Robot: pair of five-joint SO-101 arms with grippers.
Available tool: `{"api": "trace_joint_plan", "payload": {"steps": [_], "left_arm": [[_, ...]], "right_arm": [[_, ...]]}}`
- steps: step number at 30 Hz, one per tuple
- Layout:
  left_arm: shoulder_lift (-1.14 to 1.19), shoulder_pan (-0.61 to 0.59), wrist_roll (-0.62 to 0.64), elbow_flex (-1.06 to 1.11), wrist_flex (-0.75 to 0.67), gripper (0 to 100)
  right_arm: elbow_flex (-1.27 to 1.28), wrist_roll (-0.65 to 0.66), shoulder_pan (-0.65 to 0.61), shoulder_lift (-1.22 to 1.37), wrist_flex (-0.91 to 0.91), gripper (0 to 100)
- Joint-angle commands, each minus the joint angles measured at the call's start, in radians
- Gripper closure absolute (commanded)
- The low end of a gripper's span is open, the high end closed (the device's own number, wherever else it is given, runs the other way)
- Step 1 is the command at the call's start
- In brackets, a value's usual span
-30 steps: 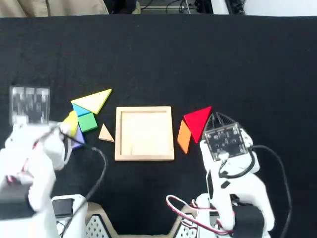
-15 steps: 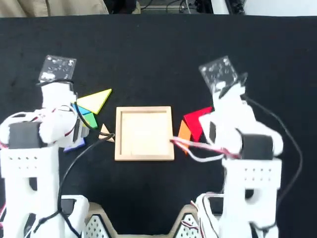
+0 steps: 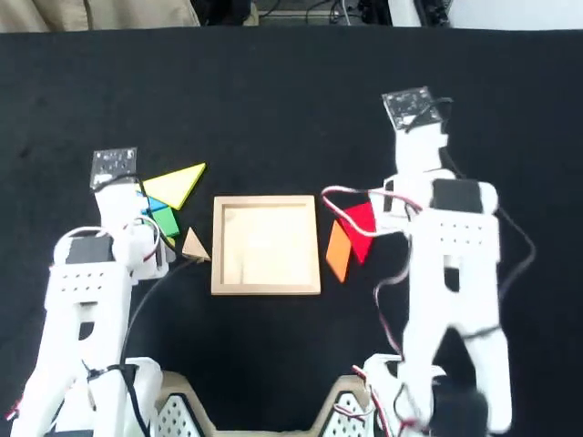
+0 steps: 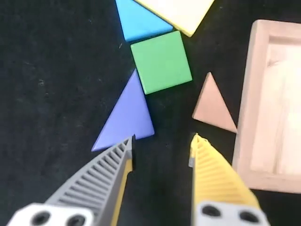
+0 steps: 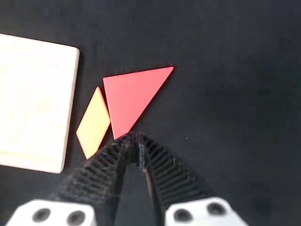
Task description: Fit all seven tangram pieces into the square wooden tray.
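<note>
The square wooden tray (image 3: 265, 284) sits mid-table, and all seven pieces lie on the table (image 3: 273, 109) outside it. Five cluster to its left: the yellow triangle (image 3: 173, 185), blue triangle (image 4: 138, 21), green square (image 4: 161, 61), purple triangle (image 4: 127, 117) and tan triangle (image 4: 212, 106). The red triangle (image 5: 131, 94) and orange parallelogram (image 5: 94, 122) lie to its right.

The left end effector (image 4: 162, 141) hangs with its jaws apart, one tip at the purple triangle's edge and the other close to the tan one. The right end effector (image 5: 136, 137) is closed on nothing, its tips at a corner of the red triangle.

The main risk on the left is crowding. The green square touches the purple and blue pieces, so a jaw coming down there could drag a neighbour or pinch two at once.

On the right, closed jaws can only push. Lowered like this, they would likely shove the red triangle into the orange parallelogram just beside it and slide both against the tray's wall.

All the pieces look thin and flat, so a grip may slip, or a piece may catch tilted on the rim.
</note>
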Motion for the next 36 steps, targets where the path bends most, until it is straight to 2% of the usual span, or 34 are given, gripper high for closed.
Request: {"api": "trace_joint_plan", "payload": {"steps": [1, 5, 8, 10, 13, 20, 28, 36], "left_arm": [[0.0, -0.007, 0.014, 0.087, -0.147, 79], [-0.009, -0.016, 0.014, 0.166, -0.258, 79], [-0.011, -0.016, 0.04, 0.173, -0.261, 79], [-0.011, -0.016, 0.066, 0.173, -0.262, 79], [-0.011, -0.018, 0.071, 0.171, -0.262, 79], [-0.011, -0.018, 0.071, 0.17, -0.256, 80], [-0.011, -0.018, 0.071, 0.17, -0.259, 80], [-0.011, -0.018, 0.071, 0.171, -0.262, 80]], "right_arm": [[-0.008, -0.058, -0.008, 0.079, -0.06, 97.5], [-0.013, -0.212, -0.106, 0.142, -0.058, 83.8], [-0.012, -0.33, -0.169, 0.18, -0.061, 70.8], [-0.016, -0.376, -0.196, 0.205, -0.066, 66.4], [-0.013, -0.4, -0.219, 0.237, -0.112, 65.6], [-0.044, -0.477, -0.184, 0.414, -0.241, 65.5], [-0.157, -0.517, -0.163, 0.604, -0.242, 65.5], [-0.229, -0.516, -0.163, 0.654, -0.25, 65.5]]}}
